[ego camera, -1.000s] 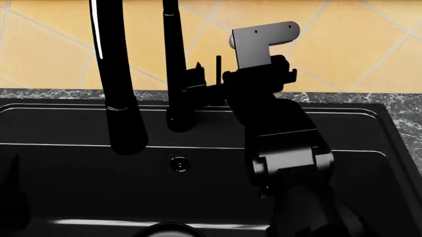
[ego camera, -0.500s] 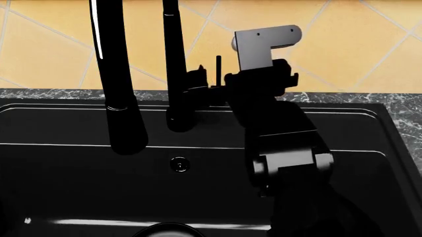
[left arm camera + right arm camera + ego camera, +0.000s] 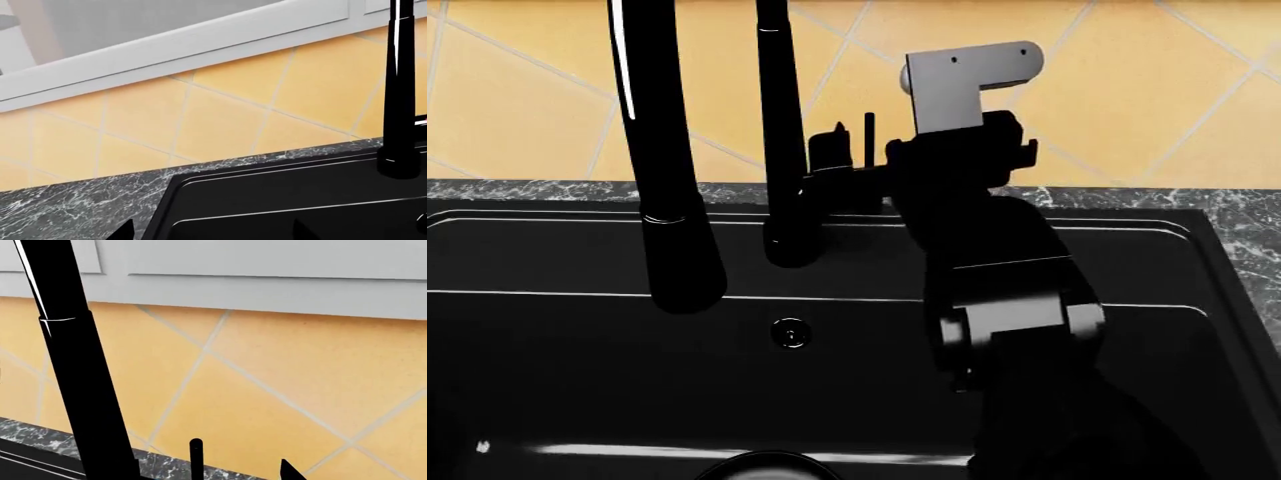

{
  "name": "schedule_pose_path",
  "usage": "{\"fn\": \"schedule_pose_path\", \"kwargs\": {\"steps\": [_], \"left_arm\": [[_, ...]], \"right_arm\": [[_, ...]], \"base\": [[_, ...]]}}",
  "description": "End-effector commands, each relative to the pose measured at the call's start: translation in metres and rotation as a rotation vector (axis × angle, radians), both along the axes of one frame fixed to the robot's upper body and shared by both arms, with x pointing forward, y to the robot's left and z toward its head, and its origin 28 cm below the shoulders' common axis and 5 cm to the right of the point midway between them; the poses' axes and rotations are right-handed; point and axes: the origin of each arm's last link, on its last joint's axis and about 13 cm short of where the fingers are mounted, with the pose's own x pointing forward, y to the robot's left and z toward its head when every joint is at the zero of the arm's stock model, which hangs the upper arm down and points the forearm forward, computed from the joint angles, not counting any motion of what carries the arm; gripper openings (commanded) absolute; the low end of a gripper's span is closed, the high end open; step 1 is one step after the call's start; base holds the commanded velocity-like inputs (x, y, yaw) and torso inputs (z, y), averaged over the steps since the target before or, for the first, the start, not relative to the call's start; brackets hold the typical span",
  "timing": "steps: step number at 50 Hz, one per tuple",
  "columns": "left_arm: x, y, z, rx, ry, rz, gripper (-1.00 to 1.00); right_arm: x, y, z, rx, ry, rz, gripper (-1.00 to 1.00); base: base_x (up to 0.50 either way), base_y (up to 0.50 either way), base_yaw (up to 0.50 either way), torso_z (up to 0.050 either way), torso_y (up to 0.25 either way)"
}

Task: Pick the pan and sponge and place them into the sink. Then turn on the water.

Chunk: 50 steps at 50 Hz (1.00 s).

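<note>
One arm shows in the head view: the right arm (image 3: pixel 1014 330) rises from the sink's near edge, crosses the basin and reaches to the back rim, its wrist bent toward the faucet (image 3: pixel 777 150). The right gripper (image 3: pixel 841 160) sits just beside the faucet's upright stem, near a thin black lever (image 3: pixel 869 135); black on black, so I cannot tell whether the jaws are spread or pressed together. The sink (image 3: pixel 574 330) fills the view below a yellow tiled wall (image 3: pixel 1121 110), its small round overflow (image 3: pixel 789 333) on the back wall under the spout (image 3: pixel 681 260). No stream shows at the spout. The pan's round rim shows at the bottom edge of the view; the sponge is not discernible in the dark basin. The left gripper is out of sight; its wrist camera looks across the marbled surface (image 3: pixel 73 210) toward the sink's corner.
</note>
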Motion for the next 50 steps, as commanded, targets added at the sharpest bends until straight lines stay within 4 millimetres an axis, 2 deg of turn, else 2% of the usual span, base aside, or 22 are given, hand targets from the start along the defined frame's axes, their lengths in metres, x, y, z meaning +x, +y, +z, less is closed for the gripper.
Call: {"fn": "schedule_pose_path", "kwargs": {"steps": [1, 18, 22, 31, 38, 40, 46, 50], "left_arm": [[0.005, -0.001, 0.002, -0.019, -0.018, -0.014, 1.0], [0.005, -0.001, 0.002, -0.014, -0.02, -0.006, 1.0], [0.005, -0.002, 0.002, -0.021, -0.023, -0.005, 1.0], [0.005, -0.002, 0.002, -0.022, -0.028, -0.013, 1.0], [0.005, -0.002, 0.002, -0.022, -0.022, -0.011, 1.0], [0.008, -0.009, 0.01, -0.02, -0.025, -0.011, 1.0], [-0.003, 0.0, 0.01, -0.017, -0.022, -0.011, 1.0], [-0.001, -0.003, 0.008, -0.004, -0.017, -0.013, 1.0]], "right_arm": [[0.001, 0.008, 0.006, 0.025, -0.014, 0.035, 1.0], [0.002, 0.009, 0.013, 0.028, -0.034, 0.036, 1.0], [0.003, 0.009, 0.02, 0.021, -0.054, 0.041, 1.0], [0.005, 0.011, 0.035, 0.004, -0.11, 0.032, 1.0], [0.006, 0.012, 0.038, 0.001, -0.116, 0.039, 1.0], [0.006, 0.012, 0.039, 0.0, -0.113, 0.035, 1.0], [0.005, 0.01, 0.035, 0.017, -0.084, 0.029, 1.0], [0.005, 0.011, 0.039, 0.022, -0.088, 0.034, 1.0]], "base": [[0.0, 0.0, 0.0, 0.0, 0.0], [0.0, 0.0, 0.0, 0.006, -0.17], [0.0, 0.0, 0.0, 0.008, -0.162], [0.0, 0.0, 0.0, 0.007, -0.018], [0.0, 0.0, 0.0, 0.004, 0.0], [0.0, 0.0, 0.0, 0.004, 0.0], [0.0, 0.0, 0.0, 0.004, 0.0], [0.0, 0.0, 0.0, 0.007, -0.134]]}}
